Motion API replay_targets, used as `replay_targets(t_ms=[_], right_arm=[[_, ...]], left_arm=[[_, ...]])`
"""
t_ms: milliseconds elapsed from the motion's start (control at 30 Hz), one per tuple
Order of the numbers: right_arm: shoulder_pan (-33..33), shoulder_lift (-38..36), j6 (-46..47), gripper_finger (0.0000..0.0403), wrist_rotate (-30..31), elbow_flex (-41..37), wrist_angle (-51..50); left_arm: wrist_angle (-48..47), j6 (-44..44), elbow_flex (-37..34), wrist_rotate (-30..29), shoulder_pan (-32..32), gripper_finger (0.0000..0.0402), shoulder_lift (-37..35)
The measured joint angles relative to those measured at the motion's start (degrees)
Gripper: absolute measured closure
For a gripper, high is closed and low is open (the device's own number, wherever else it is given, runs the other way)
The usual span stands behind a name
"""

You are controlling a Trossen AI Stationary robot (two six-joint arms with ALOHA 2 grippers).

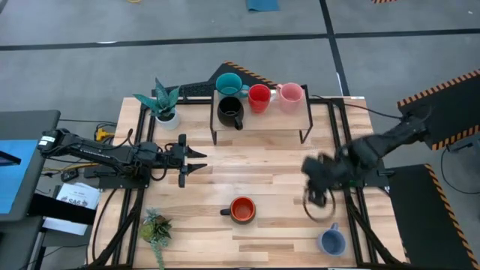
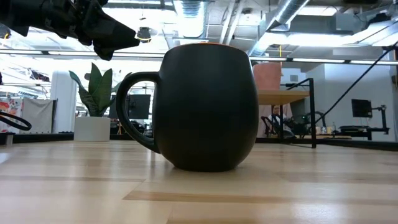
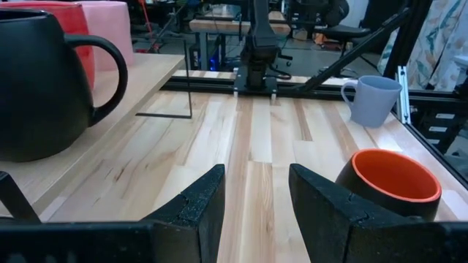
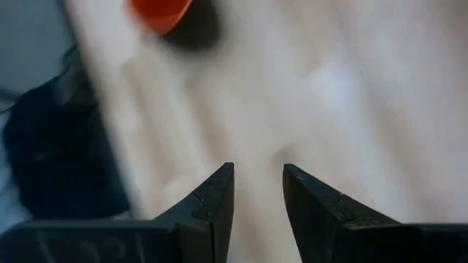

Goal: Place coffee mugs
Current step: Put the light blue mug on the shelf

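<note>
Four mugs stand on a raised wooden shelf (image 1: pixel 262 112) at the far middle: teal (image 1: pixel 228 82), black (image 1: pixel 229 112), red (image 1: pixel 259 97), pink (image 1: pixel 291 96). The orange mug (image 1: pixel 241 210), dark outside (image 2: pixel 208 106), stands upright on the table near the middle. The light blue mug (image 1: pixel 331 241) stands at the near right corner. My left gripper (image 1: pixel 196 159) is open, level above the table left of the shelf; its wrist view shows its gripper (image 3: pixel 256 197) touching nothing, with the orange mug (image 3: pixel 391 183) ahead. My right gripper (image 1: pixel 315 186) is open over the right side and blurred; its gripper (image 4: pixel 258 190) looks down on bare wood.
A white pot with a spiky green plant (image 1: pixel 165 101) sits at the far left corner, and a small plant (image 1: pixel 156 229) at the near left edge. A dark loop (image 1: pixel 319 208) lies under the right arm. Bare wood lies between the shelf and the orange mug.
</note>
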Motion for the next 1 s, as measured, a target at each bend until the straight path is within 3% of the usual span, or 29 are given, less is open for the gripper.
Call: replay_targets(t_ms=[167, 300, 533, 733, 1000], right_arm=[[12.69, 2.87, 17.95, 0.026, -4.82, -2.43, 3.37], [20.49, 6.72, 24.65, 0.0259, -4.8, -2.45, 2.93], [25.62, 16.29, 22.93, 0.0259, -3.96, -2.45, -0.23], [24.87, 23.38, 12.52, 0.0259, -13.78, -2.45, 0.42], [24.2, 24.34, 8.21, 0.0273, -14.47, -2.45, 0.2]], left_arm=[[-0.22, 0.0, 0.0, 0.0, -0.01, 0.0264, 0.0], [-0.87, -0.33, 0.0, 0.0, -0.02, 0.0264, 0.0], [-0.87, -0.42, 0.0, -0.02, 0.0, 0.0264, 0.0], [-0.89, -0.42, 0.0, -0.04, -0.02, 0.0264, 0.0], [-0.9, -0.39, 0.0, -0.07, -0.02, 0.0264, 0.0]])
